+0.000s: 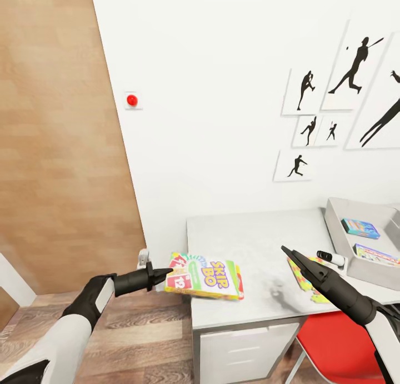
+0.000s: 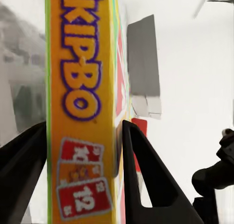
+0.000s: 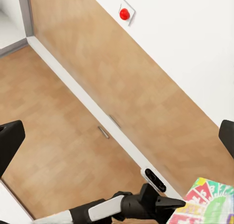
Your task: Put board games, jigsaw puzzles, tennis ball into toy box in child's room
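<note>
Head view: marbled table (image 1: 250,234), white wall (image 1: 222,67)

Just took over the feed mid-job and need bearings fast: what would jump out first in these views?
The left gripper holds a white and green Skip-Bo game box by its edge, at the near-left corner of the pale marbled table. At the table's right end, the light grey toy box already holds two colourful game boxes. The right gripper is open above the tabletop, and a bright jigsaw sheet lies below its arm.

The table (image 1: 250,234) carries the toy box (image 1: 347,245) — and a jigsaw puzzle (image 1: 303,281).
</note>
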